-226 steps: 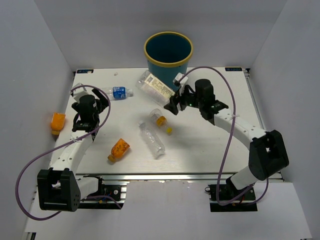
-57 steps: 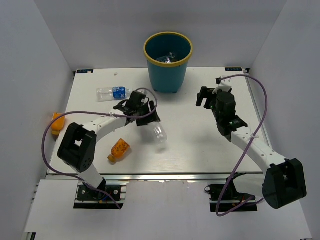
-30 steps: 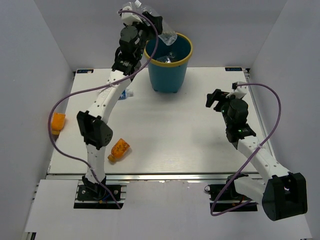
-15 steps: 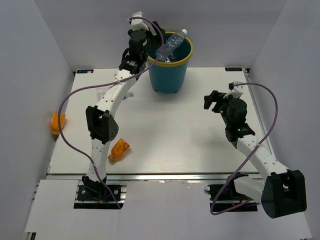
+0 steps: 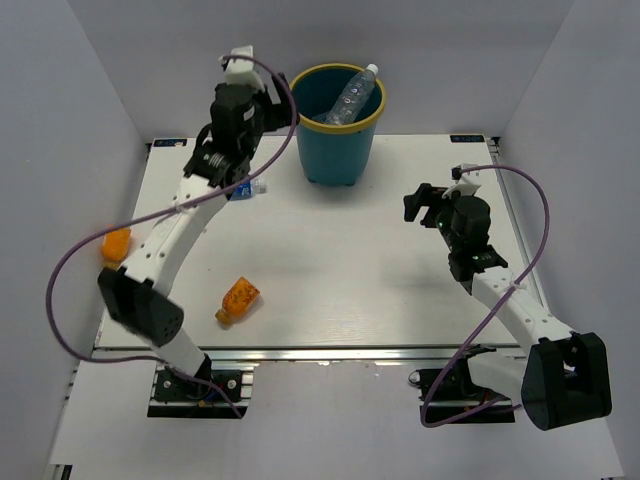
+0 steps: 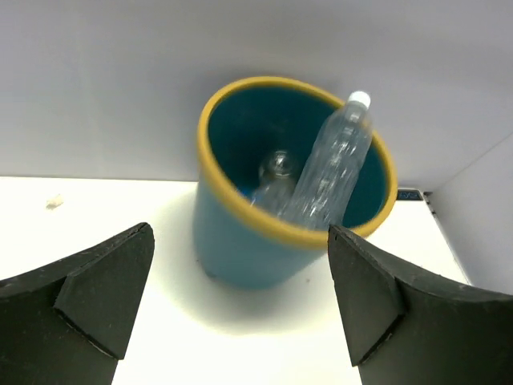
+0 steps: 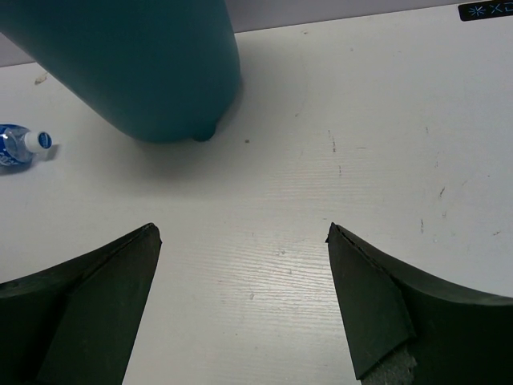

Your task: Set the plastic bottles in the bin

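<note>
While the left gripper (image 6: 239, 233) hangs above the far edge of the white table (image 5: 350, 260) with its two black fingers spread wide and nothing between them, the round teal-blue plastic bin with a yellow rim (image 5: 337, 150) stands just ahead of it at the middle of that far edge. A long clear ribbed plastic bottle with a white cap (image 5: 352, 95) leans inside the bin, its capped end poking up past the rim on the right side. A second clear bottle (image 6: 276, 170) lies lower in the bin, beside it. The right gripper (image 7: 240, 233) hovers over the right half of the table, fingers likewise wide apart and empty, facing the bin's base. A small clear bottle with a blue label (image 7: 16, 147) lies toward the far-left corner, left of the bin, partly hidden by the left arm (image 5: 175, 225) in the top view. One stubby orange bottle (image 5: 238, 299) lies near the front edge, toward the left corner. Another stubby orange bottle (image 5: 115, 243) sits at the left edge, seemingly just off the table.
</note>
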Available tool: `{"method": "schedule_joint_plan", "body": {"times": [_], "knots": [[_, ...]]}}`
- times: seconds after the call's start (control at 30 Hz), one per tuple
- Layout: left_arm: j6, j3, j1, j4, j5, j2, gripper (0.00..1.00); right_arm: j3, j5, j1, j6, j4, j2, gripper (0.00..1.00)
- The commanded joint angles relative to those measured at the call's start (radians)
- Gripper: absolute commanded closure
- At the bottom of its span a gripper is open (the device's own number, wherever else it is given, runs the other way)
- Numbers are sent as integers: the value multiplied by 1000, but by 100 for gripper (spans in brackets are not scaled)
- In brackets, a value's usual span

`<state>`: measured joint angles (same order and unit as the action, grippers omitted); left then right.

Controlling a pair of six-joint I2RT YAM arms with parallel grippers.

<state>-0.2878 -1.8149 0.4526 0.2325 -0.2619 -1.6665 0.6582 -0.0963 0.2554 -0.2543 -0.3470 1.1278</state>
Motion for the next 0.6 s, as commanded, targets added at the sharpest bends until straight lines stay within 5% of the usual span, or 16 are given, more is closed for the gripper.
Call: {"method": "schedule_joint_plan", "body": {"times": [0.0, 0.2, 0.57], "knots": [[-11, 238, -8, 44, -45, 184, 2, 41, 23, -5, 9, -35, 0, 11], [-216, 636, -6, 140, -71, 410, 2, 49, 50, -5, 3, -40, 16, 11], [-393, 968, -2, 528, -31, 611, 2, 92, 87, -7, -3, 2, 75, 11]]}}
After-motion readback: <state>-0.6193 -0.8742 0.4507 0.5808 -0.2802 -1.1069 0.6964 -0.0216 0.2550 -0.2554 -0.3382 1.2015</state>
